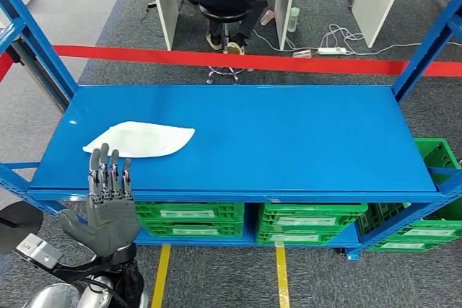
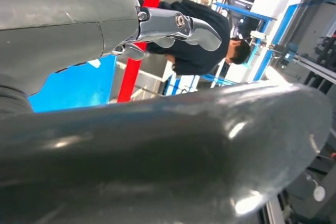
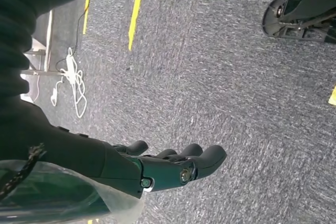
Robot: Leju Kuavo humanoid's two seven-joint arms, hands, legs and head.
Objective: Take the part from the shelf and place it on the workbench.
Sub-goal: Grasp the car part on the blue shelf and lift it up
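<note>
Nearest, at seven o'clock in the head view, the left hand (image 1: 109, 203) is raised before the shelf's (image 1: 261, 142) front edge, fingers spread and upright, holding nothing. The right hand (image 3: 166, 169) hangs over grey carpet, fingers loosely apart, empty. Just beyond the left fingertips, toward one o'clock, lies the part (image 1: 141, 139), a flat white bag. This looks like the reach: next, forward and down, then close on the bag's near edge.
</note>
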